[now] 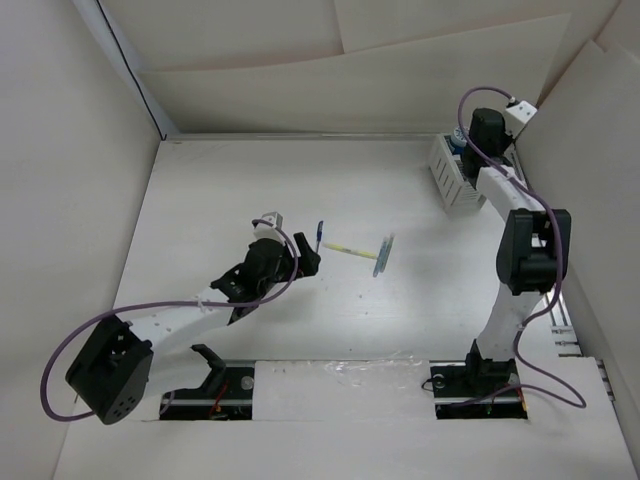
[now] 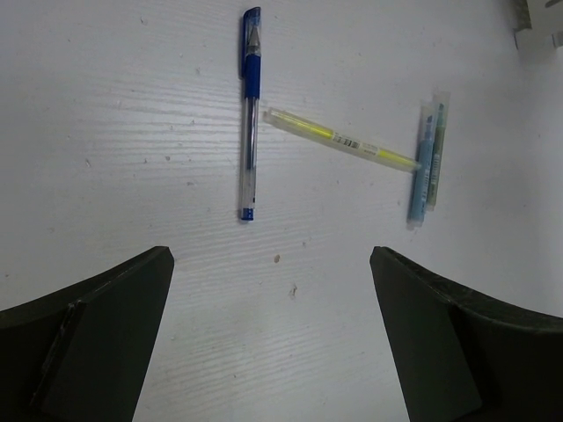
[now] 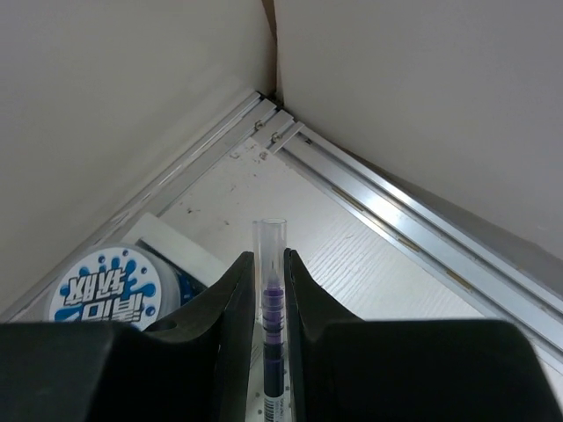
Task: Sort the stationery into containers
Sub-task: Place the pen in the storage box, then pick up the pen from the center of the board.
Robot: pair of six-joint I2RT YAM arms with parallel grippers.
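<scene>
My left gripper is open and empty, low over the table just short of the loose stationery; it also shows in the top view. Ahead of it lie a dark blue pen, a pale-yellow stick and a light-blue stick with a thin greenish one beside it. My right gripper is shut on a clear pen with purple ink, held over the white slatted organizer. A blue-and-white round tub sits in the organizer.
Cardboard walls enclose the table on the left, back and right. Aluminium rails run along the back-right corner beside the organizer. A corner of the organizer shows at the top right of the left wrist view.
</scene>
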